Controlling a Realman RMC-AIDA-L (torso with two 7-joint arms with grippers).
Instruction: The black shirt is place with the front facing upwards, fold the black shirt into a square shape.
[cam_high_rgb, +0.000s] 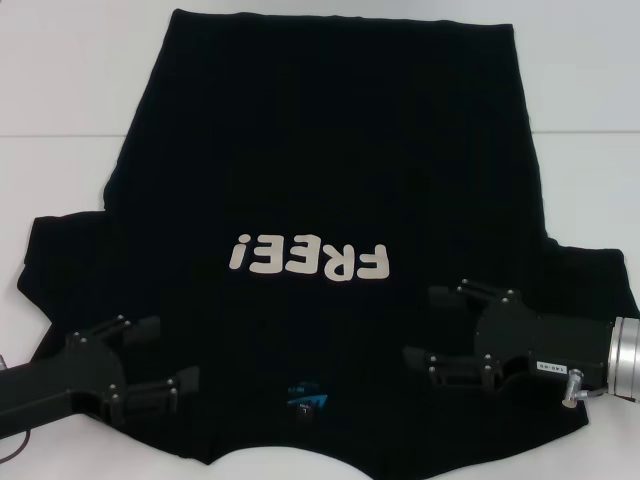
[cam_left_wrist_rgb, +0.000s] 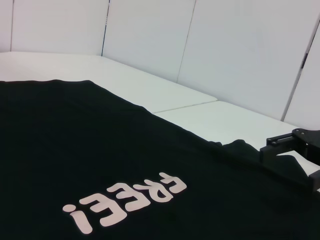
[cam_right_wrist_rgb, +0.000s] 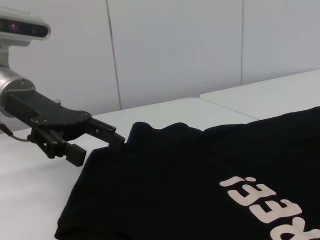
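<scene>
The black shirt (cam_high_rgb: 330, 150) lies spread flat on the white table (cam_high_rgb: 70, 90), front up. Its cream "FREE!" lettering (cam_high_rgb: 307, 260) is mid-chest and its blue neck label (cam_high_rgb: 305, 402) sits at the near edge. My left gripper (cam_high_rgb: 178, 352) is open, low over the shoulder area left of the collar. On the other side of the collar my right gripper (cam_high_rgb: 418, 326) is also open, with nothing between its fingers. The right wrist view shows the left gripper (cam_right_wrist_rgb: 102, 149) at the shirt's (cam_right_wrist_rgb: 200, 190) sleeve edge. In the left wrist view one of the right gripper's fingers (cam_left_wrist_rgb: 287, 141) shows beyond the shirt (cam_left_wrist_rgb: 75, 140).
A seam (cam_high_rgb: 60, 136) runs across the table (cam_left_wrist_rgb: 210, 120) under the shirt. White wall panels (cam_left_wrist_rgb: 240, 45) stand behind it. Bare tabletop (cam_right_wrist_rgb: 30, 190) lies to both sides of the shirt and beyond its hem.
</scene>
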